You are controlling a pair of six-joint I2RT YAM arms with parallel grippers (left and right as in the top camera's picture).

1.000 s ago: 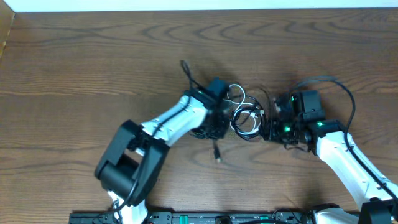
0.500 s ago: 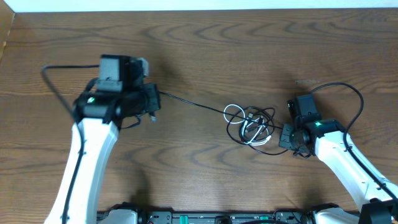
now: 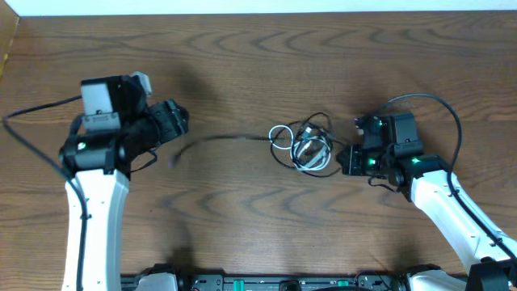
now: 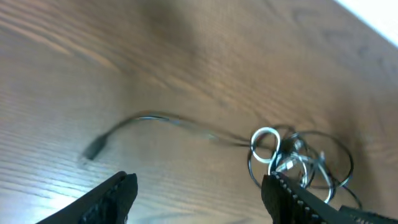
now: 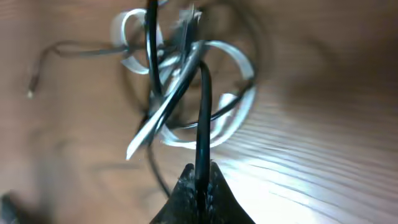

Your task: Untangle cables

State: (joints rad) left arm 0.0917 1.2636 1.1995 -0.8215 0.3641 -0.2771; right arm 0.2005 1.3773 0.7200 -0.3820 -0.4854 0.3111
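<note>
I see a dark brown wood-grain tabletop (image 3: 242,48) filling my overhead view, with a white strip (image 3: 242,6) along its far edge.

Robotics lab bench, wood-grain table (image 3: 339,48), white robot arms (image 3: 440,198) at its edge
</note>
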